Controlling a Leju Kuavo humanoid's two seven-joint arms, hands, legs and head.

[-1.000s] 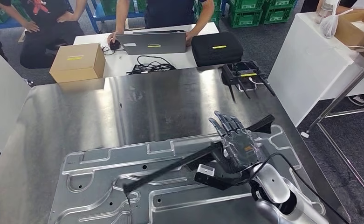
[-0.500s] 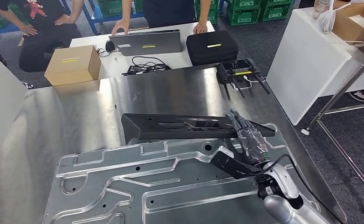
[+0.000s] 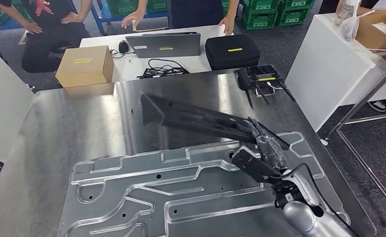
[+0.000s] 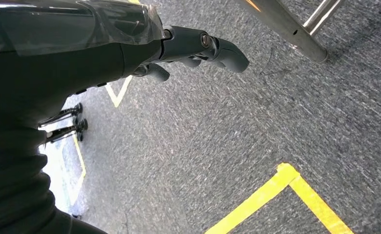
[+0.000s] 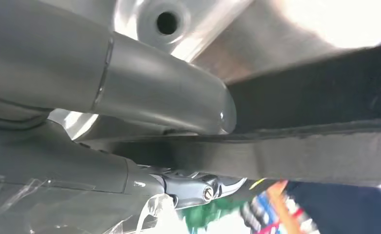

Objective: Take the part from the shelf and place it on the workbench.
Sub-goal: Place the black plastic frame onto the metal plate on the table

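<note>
Fingers, right hand [image 3: 264, 143]: closed on the near end of the long black part [image 3: 195, 118]; in the right wrist view the grey thumb [image 5: 144, 87] lies across one face of the part [image 5: 315, 126] and dark fingers [image 5: 198, 187] press the opposite face.
Fingers, left hand [image 4: 193, 48]: curled loosely inward with nothing in them, seen in the left wrist view over grey carpet [image 4: 227, 146] marked with yellow tape [image 4: 276, 195].
Part, location: held in the air above the workbench [image 3: 82, 123], tilted, its far end raised over the bare steel top, its held end over the far right portion of the stamped metal panel [image 3: 146, 197]. Whether any point of the part touches the bench cannot be told.
Stamped metal panel: lies flat on the near half of the workbench, ribbed and pierced with small holes.
Right arm [image 3: 304, 217]: silver, enters from the lower right, black cable at the wrist.
Controller [image 3: 260, 76]: black, with antennas, at the far right corner of the workbench.
White table [image 3: 131, 66], beyond the workbench: cardboard box [image 3: 84, 65], laptop [image 3: 163, 45], black case [image 3: 231, 51], mouse [image 3: 124, 46], coil of black cable [image 3: 163, 69].
People [image 3: 52, 24]: at the far side of the white table, hands resting near the laptop.
Green crates [image 3: 262, 12]: stacked in the background.
</note>
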